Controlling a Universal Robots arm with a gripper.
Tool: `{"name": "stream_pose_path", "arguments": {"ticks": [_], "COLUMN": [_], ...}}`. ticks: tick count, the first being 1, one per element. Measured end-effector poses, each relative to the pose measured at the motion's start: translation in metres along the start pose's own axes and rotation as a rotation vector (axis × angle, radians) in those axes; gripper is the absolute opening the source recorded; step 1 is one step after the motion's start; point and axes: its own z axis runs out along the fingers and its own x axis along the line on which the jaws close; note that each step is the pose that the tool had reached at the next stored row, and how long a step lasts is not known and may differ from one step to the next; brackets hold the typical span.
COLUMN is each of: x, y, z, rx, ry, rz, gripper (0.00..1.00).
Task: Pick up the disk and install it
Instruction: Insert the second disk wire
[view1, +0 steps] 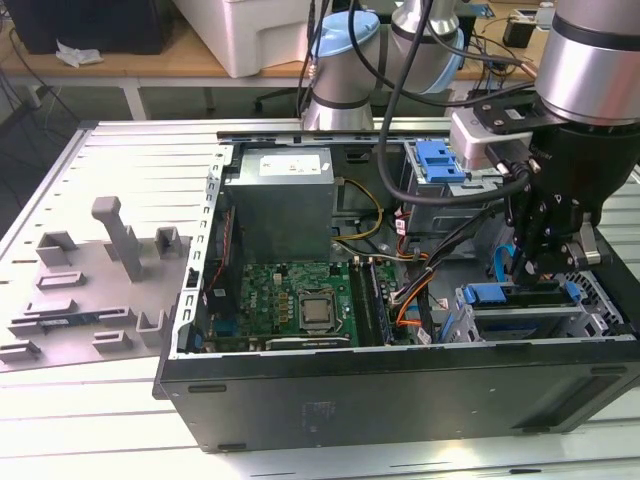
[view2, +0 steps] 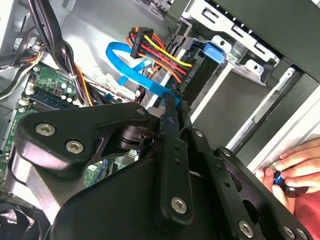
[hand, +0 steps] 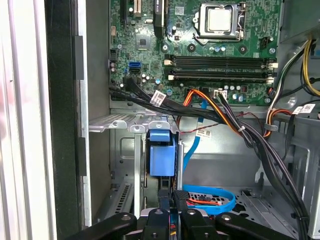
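Exterior view, hand (view1: 548, 268) just above bay-seated disk (view1: 510, 296), fingers together

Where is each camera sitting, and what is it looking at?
Exterior view: off the arm, looking down into the open computer case; the arm and its gripper hang over the case's drive bay on the exterior view's right.
First wrist view: rides on the arm, looking past the gripper at the motherboard and a blue bracket.
Second wrist view: rides on the arm, looking along the gripper at cables; a person's hand shows outside the case.
Shared: both wrist views show the blue cable.
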Motion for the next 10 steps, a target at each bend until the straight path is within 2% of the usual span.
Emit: {"name": "stream_pose_path", "arguments": {"ticks": [10], "x": [0.0], "y": [0.0003], "z": [0.0027], "rx": [0.0], "ry": [0.0002], "rz": [0.0], "gripper": [0.16]}}
